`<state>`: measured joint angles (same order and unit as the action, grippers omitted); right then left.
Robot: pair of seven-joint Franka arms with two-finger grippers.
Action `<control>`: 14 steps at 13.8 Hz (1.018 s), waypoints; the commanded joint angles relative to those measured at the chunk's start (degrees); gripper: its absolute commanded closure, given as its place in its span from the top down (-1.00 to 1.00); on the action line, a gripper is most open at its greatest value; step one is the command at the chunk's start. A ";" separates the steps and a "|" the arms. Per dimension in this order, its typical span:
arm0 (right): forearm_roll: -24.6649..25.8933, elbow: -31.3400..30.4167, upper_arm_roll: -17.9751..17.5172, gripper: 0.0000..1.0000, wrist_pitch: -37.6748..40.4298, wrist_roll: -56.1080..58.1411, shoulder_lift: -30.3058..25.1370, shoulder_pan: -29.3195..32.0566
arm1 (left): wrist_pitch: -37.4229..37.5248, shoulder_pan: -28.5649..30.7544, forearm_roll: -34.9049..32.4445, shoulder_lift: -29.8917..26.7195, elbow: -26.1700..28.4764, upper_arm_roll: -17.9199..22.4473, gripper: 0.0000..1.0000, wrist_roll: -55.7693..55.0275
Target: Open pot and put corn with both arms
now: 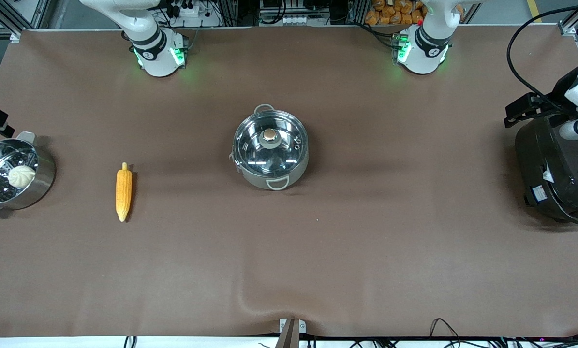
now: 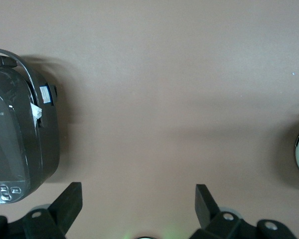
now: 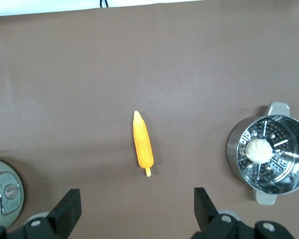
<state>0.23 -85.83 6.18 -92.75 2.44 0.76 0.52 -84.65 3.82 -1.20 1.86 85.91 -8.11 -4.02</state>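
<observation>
Both black 2-finger grippers hang wide open and empty: the left gripper (image 2: 138,201) over bare brown table (image 1: 390,232) beside the large black rice cooker (image 1: 557,171), the right gripper (image 3: 137,206) over table near the corn. No step has begun. The round pale-green pot (image 1: 271,149), glass lid (image 1: 268,145) on, sits mid-table; the yellow-orange corn cob (image 1: 123,192) lies toward the right arm's end, by the steel steamer pot (image 1: 13,174). Likely first move: grip the lid's tan knob (image 1: 269,135).

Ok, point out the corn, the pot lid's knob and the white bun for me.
corn (image 1: 124,192), front view, middle of the cob.
knob (image 1: 269,135), front view, its tan top.
white bun (image 3: 258,149), right wrist view, centre of the bun.
</observation>
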 commanded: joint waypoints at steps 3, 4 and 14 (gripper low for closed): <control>0.03 -3.47 -0.64 1.00 -2.61 -0.86 0.03 0.27 | 2.12 1.45 0.23 -0.02 -0.66 -0.15 1.00 1.20; 0.03 -3.38 -0.73 1.00 -2.61 -1.03 0.03 0.18 | 2.03 1.37 0.23 0.07 -0.66 -0.24 1.00 1.55; -0.15 -3.81 -0.91 1.00 -3.48 -0.95 0.56 0.18 | -0.94 -19.35 4.71 10.35 -9.71 -2.70 1.00 -32.24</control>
<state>0.21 -88.98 5.61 -95.83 2.43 1.52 0.49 -85.18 -11.23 2.64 8.63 79.76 -11.24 -29.59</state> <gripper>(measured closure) 0.000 0.000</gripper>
